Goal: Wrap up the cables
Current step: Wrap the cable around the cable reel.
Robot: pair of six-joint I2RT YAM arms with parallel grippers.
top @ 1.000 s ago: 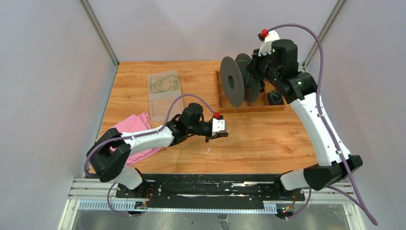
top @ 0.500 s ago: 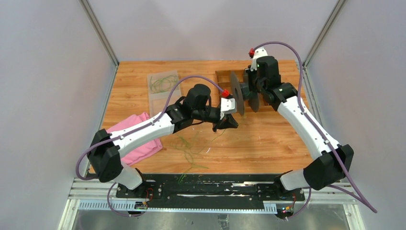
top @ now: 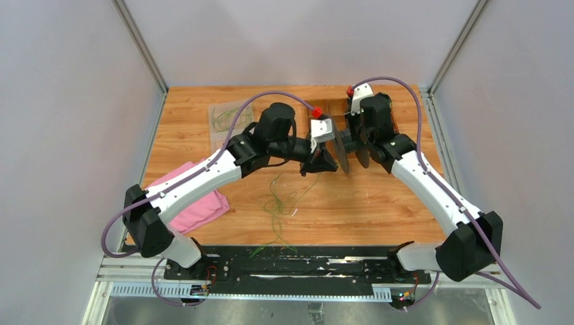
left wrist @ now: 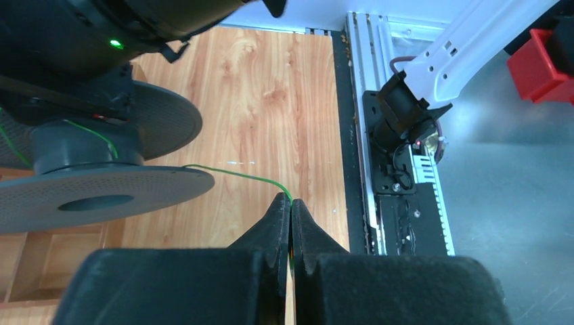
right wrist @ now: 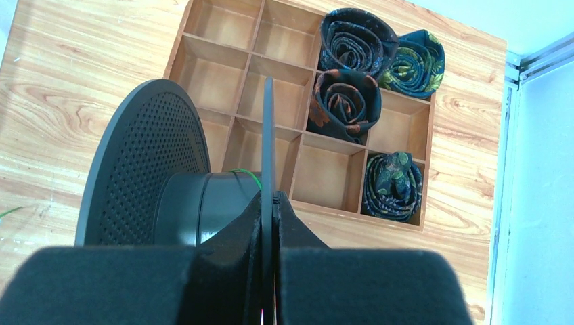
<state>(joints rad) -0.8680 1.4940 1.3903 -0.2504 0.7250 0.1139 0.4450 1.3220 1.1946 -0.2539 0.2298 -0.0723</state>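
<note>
Wooden grid tray (right wrist: 216, 78) holds rolled patterned ties (right wrist: 355, 40); left gripper (left wrist: 291, 203) pinches thin green cable (left wrist: 237, 175); right gripper (right wrist: 269, 196) clamps black plastic spool (right wrist: 142, 156) by its flange.

Bright, even light casts soft shadows on the pale wooden desk (top: 379, 203). Wrist views blur at their near, bottom edges.

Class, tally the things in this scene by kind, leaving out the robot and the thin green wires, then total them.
Black spool: 1
Rolled ties: 4
Wooden tray: 1
Pink cloth: 1
Clear bag: 1
Total: 8
</note>
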